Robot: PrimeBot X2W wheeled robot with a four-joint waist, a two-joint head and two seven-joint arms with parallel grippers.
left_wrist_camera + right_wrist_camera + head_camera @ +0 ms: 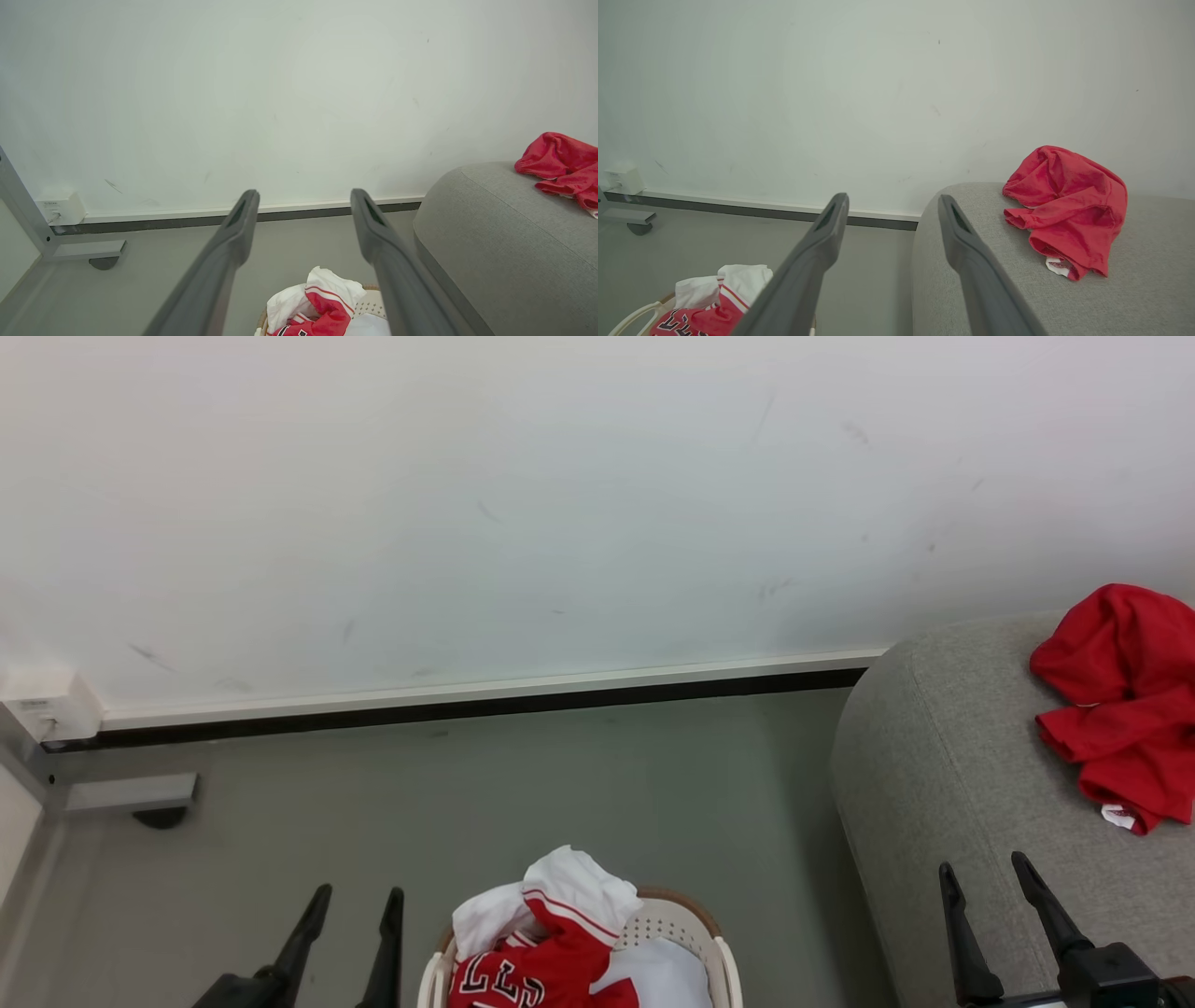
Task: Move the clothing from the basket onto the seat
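Observation:
The cream basket [674,926] stands on the floor at the bottom middle of the head view. In it lie a red jersey with lettering [518,978] and a white garment with red stripes [577,889]. A plain red garment [1120,700] lies crumpled on the grey seat [943,775] to the right. My left gripper [360,896] is open and empty, left of the basket. Over the seat's front, my right gripper [983,866] is open too. Between the spread left fingers [238,228] the white garment [334,282] shows. The right gripper [892,198] hangs left of the red garment [1069,205].
White clothing lies inside the basket beside the jersey. A white wall with a dark baseboard [467,705] runs behind. At the far left are a white box [47,705] and a grey frame foot with a caster [131,798]. Grey floor [597,784] lies between.

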